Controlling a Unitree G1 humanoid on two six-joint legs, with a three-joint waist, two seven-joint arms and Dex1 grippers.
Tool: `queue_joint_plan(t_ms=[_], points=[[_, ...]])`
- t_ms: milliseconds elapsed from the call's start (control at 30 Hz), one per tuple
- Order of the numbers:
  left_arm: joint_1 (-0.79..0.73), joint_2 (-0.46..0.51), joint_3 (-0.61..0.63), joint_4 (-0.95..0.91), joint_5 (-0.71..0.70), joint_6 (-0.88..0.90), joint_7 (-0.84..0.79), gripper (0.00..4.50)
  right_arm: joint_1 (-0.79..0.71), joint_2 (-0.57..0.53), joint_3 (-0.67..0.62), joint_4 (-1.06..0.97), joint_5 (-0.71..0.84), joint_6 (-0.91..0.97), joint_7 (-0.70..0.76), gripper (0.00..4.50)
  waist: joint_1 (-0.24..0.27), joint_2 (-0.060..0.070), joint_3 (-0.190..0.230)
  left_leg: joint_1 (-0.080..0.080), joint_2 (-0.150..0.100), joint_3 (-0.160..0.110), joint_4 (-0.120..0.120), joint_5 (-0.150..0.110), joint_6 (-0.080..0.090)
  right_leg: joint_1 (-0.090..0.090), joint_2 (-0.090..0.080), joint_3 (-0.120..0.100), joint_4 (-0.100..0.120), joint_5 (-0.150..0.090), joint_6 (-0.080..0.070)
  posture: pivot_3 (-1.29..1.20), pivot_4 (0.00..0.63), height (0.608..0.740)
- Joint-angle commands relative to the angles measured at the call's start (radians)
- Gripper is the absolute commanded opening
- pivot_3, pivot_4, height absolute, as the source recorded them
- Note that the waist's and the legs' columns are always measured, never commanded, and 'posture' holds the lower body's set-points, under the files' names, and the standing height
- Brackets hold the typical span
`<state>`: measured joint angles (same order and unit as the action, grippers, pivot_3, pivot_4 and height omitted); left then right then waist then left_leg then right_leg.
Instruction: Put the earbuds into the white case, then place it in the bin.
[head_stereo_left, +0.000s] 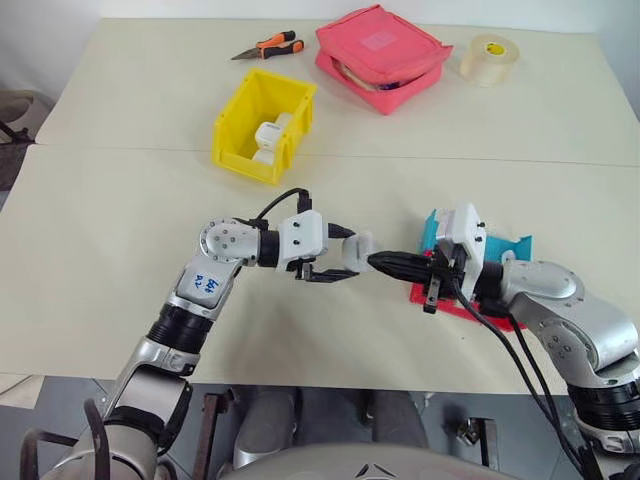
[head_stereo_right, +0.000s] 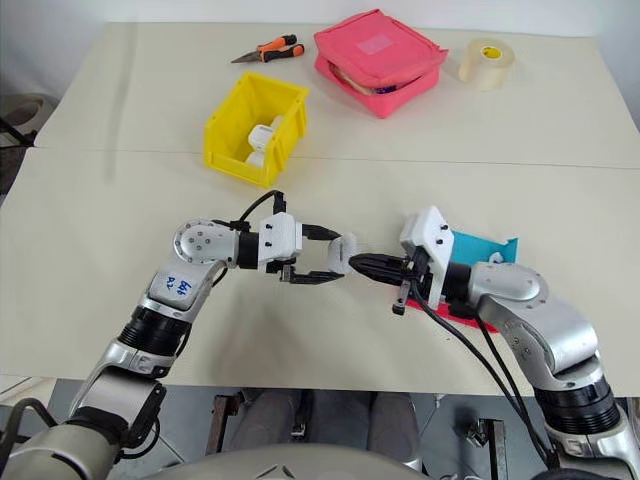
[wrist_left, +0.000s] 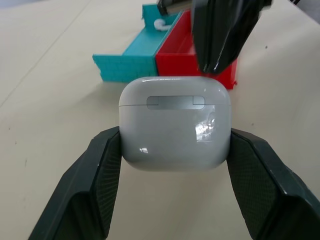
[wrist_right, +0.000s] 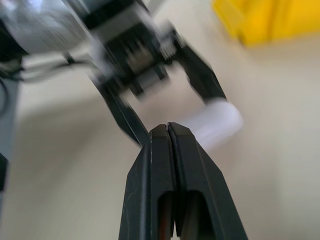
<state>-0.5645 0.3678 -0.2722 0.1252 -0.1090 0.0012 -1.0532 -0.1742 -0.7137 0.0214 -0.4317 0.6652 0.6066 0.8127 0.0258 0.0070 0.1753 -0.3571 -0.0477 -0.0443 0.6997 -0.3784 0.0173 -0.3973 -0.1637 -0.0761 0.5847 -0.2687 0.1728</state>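
**Q:** White case (wrist_left: 175, 122) — where is it?

**A:** Held above the cream table (head_stereo_left: 120, 230), clamped between the left gripper's (head_stereo_left: 352, 257) two black fingers (wrist_left: 95, 185). Its lid is closed, and the silver hinge strip faces the wrist camera.

**Q:** And the right gripper (head_stereo_left: 385, 262)?

**A:** Its fingers are pressed together, the tips right at the case's far side. I cannot tell whether they touch it.

**Q:** Where are the earbuds?

**A:** One white earbud (wrist_left: 159, 23) lies in the blue tray (wrist_left: 131, 62), which sits beside the red tray (wrist_left: 175, 57).

**Q:** The bin?

**A:** The yellow bin (head_stereo_left: 243, 117) stands farther back, well apart from both grippers, with white cases (head_stereo_left: 268, 135) inside.

**Q:** Any writing?

**A:** Blue handwritten marks on the left forearm, not legible. Orange-handled pliers (head_stereo_left: 268, 47), a pink zip pouch (head_stereo_left: 383, 55) and a tape roll (head_stereo_left: 489, 59) lie along the far edge.
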Motion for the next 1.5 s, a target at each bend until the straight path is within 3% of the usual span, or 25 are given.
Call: queue_joint_plan(t_ms=[33, 200, 300, 467, 667, 800, 1000, 1233, 1400, 1500], points=[[0.009, -0.013, 0.026, -0.044, -0.048, -0.038, -0.002, 2.77, 0.025, -0.009, -0.061, -0.008, -0.002, -0.039, 0.024, 0.05, 0.000, 0.000, 0.000, 0.000, 0.000, 0.000, 0.000, 0.000, 0.000, 0.000, 0.000, 0.000, 0.000, 0.000, 0.000, 0.00, 0.150, 0.740], [0.043, -0.018, 0.068, -0.054, -0.089, -0.075, 0.012, 2.77, 0.092, 0.019, -0.141, -0.031, 0.022, -0.088, 0.033, 0.05, 0.000, 0.000, 0.000, 0.000, 0.000, 0.000, 0.000, 0.000, 0.000, 0.000, 0.000, 0.000, 0.000, 0.000, 0.000, 0.00, 0.150, 0.740], [0.137, -0.009, 0.157, -0.141, -0.198, -0.014, 0.039, 2.77, 0.174, 0.060, -0.261, -0.083, 0.064, -0.159, 0.035, 0.63, -0.001, 0.000, 0.000, 0.000, 0.000, 0.000, 0.000, 0.000, 0.000, 0.000, 0.000, 0.000, 0.000, 0.000, 0.000, 0.00, 0.150, 0.740], [0.291, 0.025, 0.280, -0.286, -0.318, -0.003, 0.059, 2.77, 0.314, 0.064, -0.349, -0.130, -0.005, -0.309, 0.090, 2.39, -0.001, 0.000, 0.000, 0.001, 0.001, 0.000, 0.000, 0.000, 0.000, 0.000, 0.000, 0.000, 0.000, 0.000, 0.000, 0.00, 0.150, 0.740], [0.259, -0.002, 0.423, -0.218, -0.318, 0.105, 0.322, 2.77, 0.290, 0.078, -0.400, -0.109, -0.040, -0.372, 0.023, 4.47, 0.002, 0.000, 0.000, 0.005, 0.001, 0.000, 0.000, 0.000, -0.001, 0.004, 0.000, 0.001, 0.002, 0.000, 0.000, 0.00, 0.150, 0.740], [0.118, -0.032, 0.451, -0.077, -0.286, 0.177, 0.460, 2.77, 0.251, 0.077, -0.403, -0.095, -0.048, -0.372, -0.011, 4.47, 0.005, 0.000, 0.000, 0.004, 0.000, 0.000, 0.000, 0.000, -0.001, 0.003, 0.000, 0.002, 0.002, 0.000, 0.000, 0.00, 0.150, 0.740], [-0.202, -0.043, 0.438, 0.333, -0.169, 0.165, 0.615, 2.77, 0.233, 0.087, -0.340, -0.102, -0.094, -0.378, -0.030, 4.47, 0.005, -0.001, 0.001, 0.004, -0.001, 0.000, -0.001, 0.000, -0.001, 0.003, 0.000, 0.001, 0.001, 0.000, 0.000, 0.00, 0.150, 0.740], [-0.479, -0.031, 0.435, 0.734, -0.110, 0.108, 0.621, 2.77, 0.247, 0.102, -0.314, -0.137, -0.105, -0.374, -0.068, 4.47, -0.001, -0.002, 0.001, 0.003, -0.001, 0.003, -0.002, 0.000, -0.001, 0.002, 0.000, -0.001, 0.000, 0.000, 0.000, 0.00, 0.150, 0.740], [-0.528, -0.023, 0.420, 0.810, -0.066, 0.072, 0.636, 4.42, 0.257, 0.110, -0.303, -0.157, -0.104, -0.372, -0.089, 4.50, -0.002, -0.002, 0.001, 0.002, -0.001, 0.009, -0.002, 0.000, -0.001, 0.002, 0.000, -0.001, 0.001, 0.000, 0.000, 0.00, 0.150, 0.740], [-0.508, -0.021, 0.419, 0.745, -0.067, 0.073, 0.622, 4.47, 0.269, 0.112, -0.306, -0.166, -0.101, -0.371, -0.095, 4.50, -0.001, -0.002, 0.001, 0.002, 0.000, 0.009, -0.001, 0.000, -0.001, 0.002, 0.000, -0.001, 0.001, 0.000, 0.000, 0.00, 0.150, 0.740]])
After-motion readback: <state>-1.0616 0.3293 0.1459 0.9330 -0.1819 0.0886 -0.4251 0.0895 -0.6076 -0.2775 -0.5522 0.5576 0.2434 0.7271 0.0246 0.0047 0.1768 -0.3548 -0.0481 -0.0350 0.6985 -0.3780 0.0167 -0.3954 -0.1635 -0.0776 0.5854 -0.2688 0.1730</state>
